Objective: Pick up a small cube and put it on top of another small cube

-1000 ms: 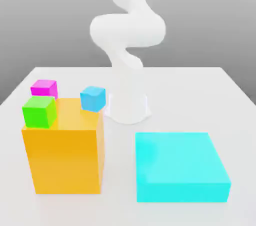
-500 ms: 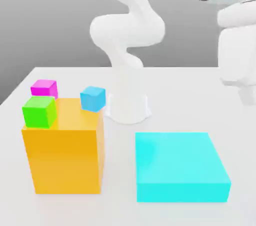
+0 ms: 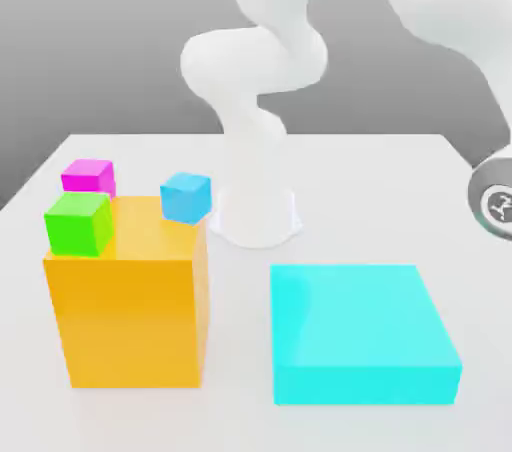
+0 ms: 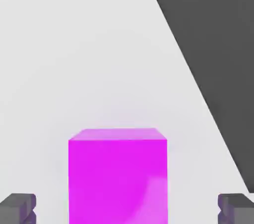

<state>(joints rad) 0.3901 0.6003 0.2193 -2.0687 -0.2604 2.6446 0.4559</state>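
Since the last frame, the arm (image 3: 440,0) has swung further across the exterior view's right. Descending off-centre could make a finger clip the magenta cube (image 4: 118,183) and shove it across the desk (image 4: 74,44). Spread wide, the hand (image 4: 127,209) grips nothing, with a gap either side of that cube. Farther off, behind the green cube (image 3: 80,224), sits a magenta one (image 3: 89,177), possibly a different cube.

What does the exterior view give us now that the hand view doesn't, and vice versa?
Exterior view adds: orange block, green cube, light-blue cube, flat cyan block, arm.
Hand view adds: open gripper, its fingers spread on either side of a magenta cube.
Both: white tabletop, a magenta cube; can't tell if it's the same one.
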